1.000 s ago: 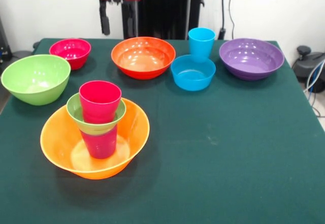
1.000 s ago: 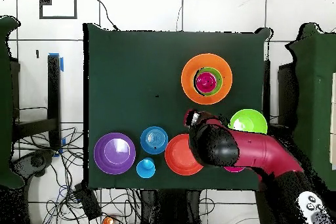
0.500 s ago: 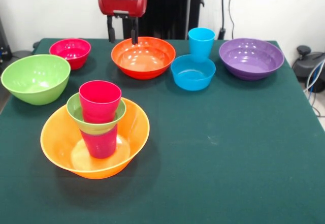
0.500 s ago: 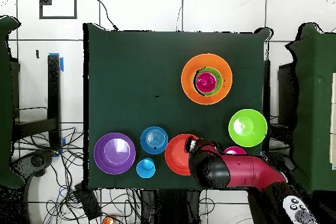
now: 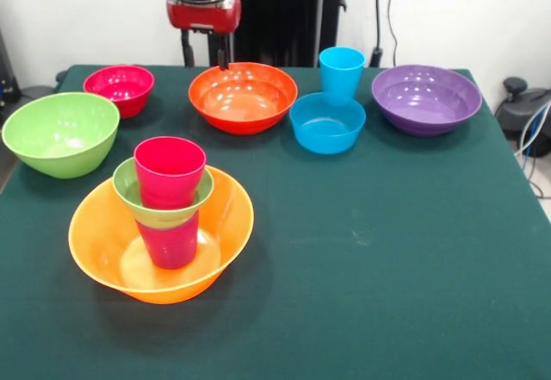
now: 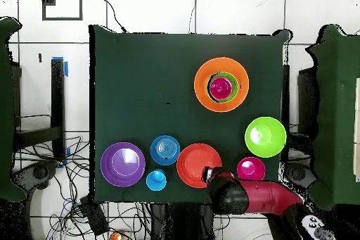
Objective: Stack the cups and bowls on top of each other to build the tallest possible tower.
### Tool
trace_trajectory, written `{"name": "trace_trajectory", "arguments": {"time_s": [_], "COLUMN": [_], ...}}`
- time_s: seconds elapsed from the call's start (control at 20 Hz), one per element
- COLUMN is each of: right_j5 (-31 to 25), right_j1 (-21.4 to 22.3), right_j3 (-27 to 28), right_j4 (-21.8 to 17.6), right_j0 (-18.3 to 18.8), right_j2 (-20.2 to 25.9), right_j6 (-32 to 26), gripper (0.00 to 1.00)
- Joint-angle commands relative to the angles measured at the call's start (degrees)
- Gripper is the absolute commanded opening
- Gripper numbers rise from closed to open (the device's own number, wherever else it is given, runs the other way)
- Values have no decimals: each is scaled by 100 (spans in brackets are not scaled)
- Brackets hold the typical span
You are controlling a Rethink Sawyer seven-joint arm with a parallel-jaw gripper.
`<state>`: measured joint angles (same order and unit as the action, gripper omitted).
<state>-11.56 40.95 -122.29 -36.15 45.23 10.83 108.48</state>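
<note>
1. I see my hand at the far edge of the dark green worktop, just behind the rim of the large glossy red-orange plastic bowl; its two dark fingers hang spread apart with nothing between them.
2. In the overhead view the hand sits at that bowl's rim, near the small pink-red plastic bowl.
3. The tower stands near the front: a large orange plastic bowl holds an upright purple-magenta tumbler, a small lime green bowl rests on that, and a red-pink tumbler stands in the green bowl.
4. The large lime green bowl sits alone beside the tower, apart from it.
5. The small blue bowl sits just in front of the sky blue tumbler; I cannot tell whether they touch.
6. The large purple bowl lies on the far side of those from the red-orange bowl.
</note>
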Motion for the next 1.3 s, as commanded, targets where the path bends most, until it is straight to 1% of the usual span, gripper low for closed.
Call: {"name": "trace_trajectory", "arguments": {"time_s": [0.05, 0.1, 0.2, 0.25, 0.3, 0.35, 0.4, 0.45, 0.5, 0.6, 0.8, 0.85, 1.1, 1.2, 1.3], "right_j5": [-483, -447, -649, -928, -1063, -1314, -1503, -1681, -1732, -1646, -966, -715, -443, -81, 345], "right_j1": [131, 110, 252, 567, 708, 807, 839, 951, 989, 893, 685, 599, 549, 461, 217], "right_j3": [-107, -91, -111, -233, -273, -230, -207, -141, -129, -97, -51, -34, 15, 27, 121], "right_j4": [-334, -376, -284, -86, 7, 211, 343, 458, 488, 431, -48, -240, -436, -608, -748], "right_j0": [282, 280, 400, 613, 707, 847, 905, 941, 969, 1020, 1038, 979, 804, 667, 443], "right_j2": [167, 153, 303, 539, 632, 802, 880, 959, 1007, 1043, 1041, 969, 812, 699, 481], "right_j6": [-289, -271, -421, -659, -755, -875, -902, -943, -932, -796, -497, -393, -176, 12, 290], "gripper": [100, 100, 100, 100, 100, 100, 100, 100, 100, 100, 100, 100, 100, 100, 100]}}
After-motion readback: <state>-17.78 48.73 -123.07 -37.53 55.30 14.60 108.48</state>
